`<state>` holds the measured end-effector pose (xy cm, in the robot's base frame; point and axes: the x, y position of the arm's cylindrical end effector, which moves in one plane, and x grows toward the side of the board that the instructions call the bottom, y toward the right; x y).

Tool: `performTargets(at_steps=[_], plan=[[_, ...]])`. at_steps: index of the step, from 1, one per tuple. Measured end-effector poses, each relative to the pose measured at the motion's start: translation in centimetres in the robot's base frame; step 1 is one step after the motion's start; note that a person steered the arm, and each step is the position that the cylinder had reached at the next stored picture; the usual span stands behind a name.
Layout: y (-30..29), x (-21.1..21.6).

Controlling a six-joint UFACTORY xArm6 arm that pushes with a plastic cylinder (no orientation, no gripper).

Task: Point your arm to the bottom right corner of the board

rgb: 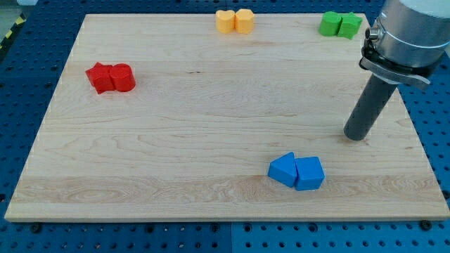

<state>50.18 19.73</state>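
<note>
We see a pale wooden board lying on a blue pegboard table; our rod comes down from the grey arm housing at the view's top right, leaning a bit, & my tip rests on the board's right side, approx. mid-height; it touches no block, & since the tool is a plain rod w/ nothing to open or close, it holds nothing; the board's bottom right corner, the task's target, lies below & to the right of my tip, well apart from it, w/ bare wood between; nearest to my tip is the blue pair, down & to the view's left: a blue block w/ slanted faces touching a second blue block, a cube, both near the bottom edge; top right, just left of the arm housing, a green block touches a second green block at the board's top edge; exact shapes hard to tell; top centre, a yellow block & a second yellow block sit side by side, touching, also at the top edge; at the view's left, upper part, a red block, star-ish in outline, touches a red cylinder-like block; all four pairs stand well apart from each other.
</note>
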Motion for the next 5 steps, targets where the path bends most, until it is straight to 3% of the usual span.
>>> performTargets(at_steps=[3, 5], plan=[[5.7, 7.7], [0.7, 11.0]])
